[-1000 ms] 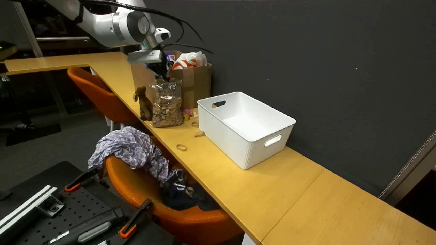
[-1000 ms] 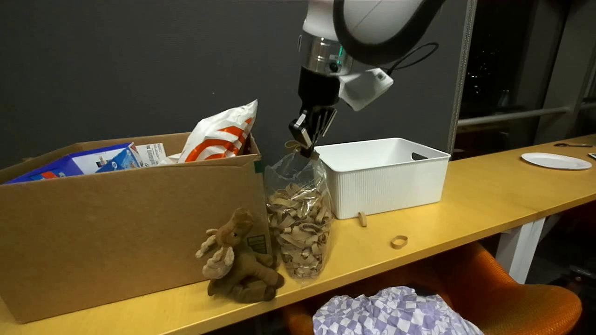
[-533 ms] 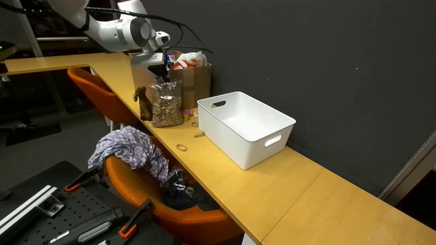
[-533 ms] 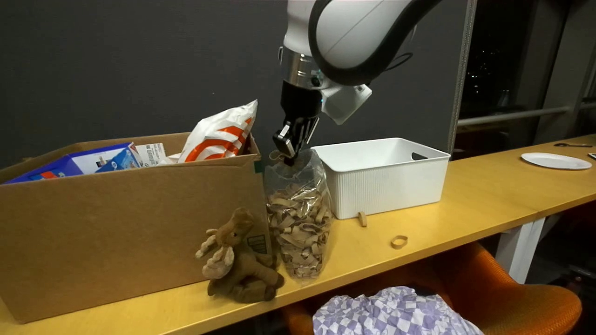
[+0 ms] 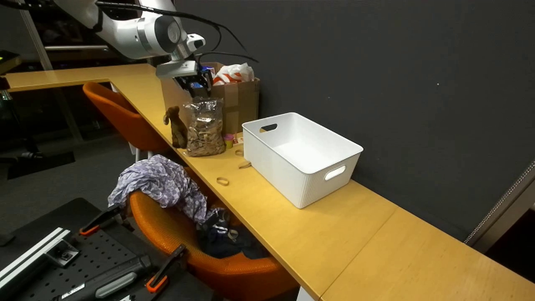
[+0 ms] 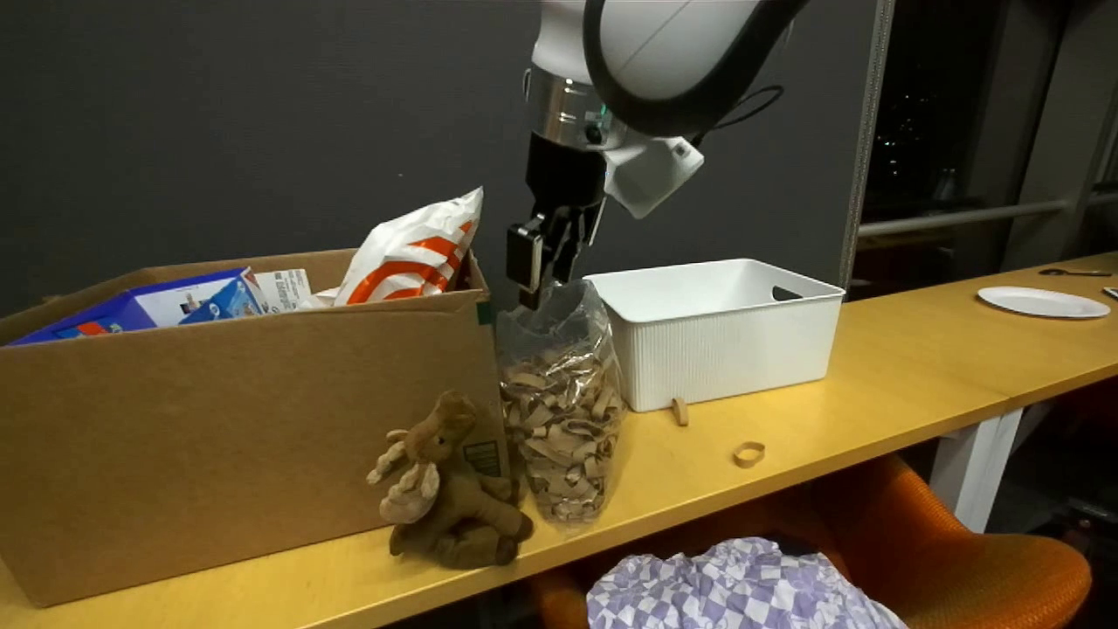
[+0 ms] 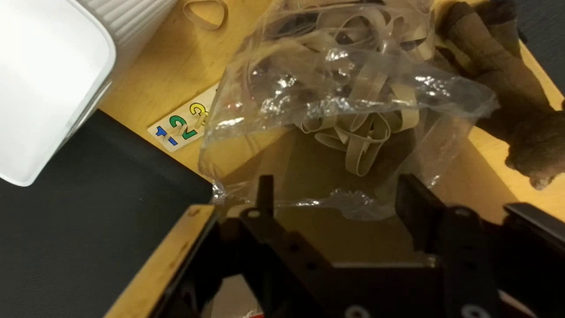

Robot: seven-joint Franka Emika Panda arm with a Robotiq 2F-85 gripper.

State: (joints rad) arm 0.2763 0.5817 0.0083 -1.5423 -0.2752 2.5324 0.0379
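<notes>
1. One black two-fingered gripper (image 7: 335, 185): released, spread wide, gripping nothing; contact with plastic unclear.
2. Clear plastic bag of tan rubber bands (image 6: 563, 428): just below the gripper, long axis upright, mouth up.
3. In an exterior view, brown cardboard box (image 6: 262, 437) left of bag; white ribbed plastic bin (image 6: 725, 354) right, farther; brown plush moose (image 6: 463, 515) near left.

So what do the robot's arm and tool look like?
The arm is smooth, rounded and mostly white, with black trim, a shiny silver band near its end, and black cables looping along it. A small white box sits near that band. The tool is mostly black, with two fingers and little round pins at its joints.
</notes>
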